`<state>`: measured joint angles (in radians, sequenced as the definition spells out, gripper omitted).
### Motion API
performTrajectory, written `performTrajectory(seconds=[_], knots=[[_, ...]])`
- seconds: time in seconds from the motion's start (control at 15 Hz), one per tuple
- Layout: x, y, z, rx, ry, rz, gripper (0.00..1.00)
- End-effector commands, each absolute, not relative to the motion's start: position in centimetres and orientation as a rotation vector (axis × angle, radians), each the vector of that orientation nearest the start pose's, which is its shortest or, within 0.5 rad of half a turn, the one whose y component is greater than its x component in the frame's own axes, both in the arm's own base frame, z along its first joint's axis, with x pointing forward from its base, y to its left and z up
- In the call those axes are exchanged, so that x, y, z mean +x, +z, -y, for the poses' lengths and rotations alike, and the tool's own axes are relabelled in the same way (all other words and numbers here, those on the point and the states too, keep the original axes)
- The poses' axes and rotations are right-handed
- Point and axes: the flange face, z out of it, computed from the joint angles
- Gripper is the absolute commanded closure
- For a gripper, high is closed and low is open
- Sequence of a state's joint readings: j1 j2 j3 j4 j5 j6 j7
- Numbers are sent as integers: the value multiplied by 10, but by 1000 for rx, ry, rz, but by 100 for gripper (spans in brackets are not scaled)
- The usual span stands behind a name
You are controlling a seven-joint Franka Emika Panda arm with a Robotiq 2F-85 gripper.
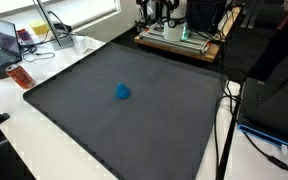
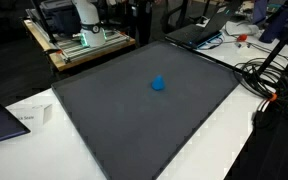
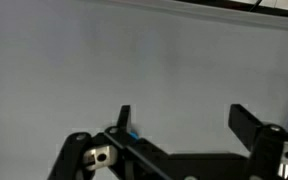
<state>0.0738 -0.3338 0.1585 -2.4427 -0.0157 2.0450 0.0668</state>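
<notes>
The hand (image 3: 184, 125) was released, its two dark fingers (image 3: 246, 120) standing wide apart with nothing between them. In the wrist view it hung above a plain grey surface. A small blue speck showed just beside one finger, too small to tell what it was.

A small blue object (image 1: 123, 92) lay alone near the middle of a large dark mat (image 1: 134, 130), visible in both exterior views (image 2: 158, 84). Nothing touched it, and it sat well apart from the mat's edges. The mat covered most of a white counter (image 1: 44, 140).

At the far end of the mat, the robot base (image 2: 84, 20) stood on a low platform, well apart from the blue object. An open laptop (image 1: 9, 40) sat on the counter beside one corner of the mat, with a red item (image 1: 21, 76) near it at the mat's edge. In an exterior view, black cables (image 2: 269, 80) ran across the counter beside the mat.
</notes>
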Motion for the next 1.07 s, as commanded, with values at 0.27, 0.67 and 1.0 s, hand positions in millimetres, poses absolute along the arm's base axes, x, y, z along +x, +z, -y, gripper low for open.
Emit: performTrajectory(seconds=[0.27, 0.67, 1.0], knots=[[416, 419, -99, -3204, 94, 262, 0], [416, 419, -99, -3204, 94, 262, 0], [424, 415, -102, -3212, 19, 220, 0]])
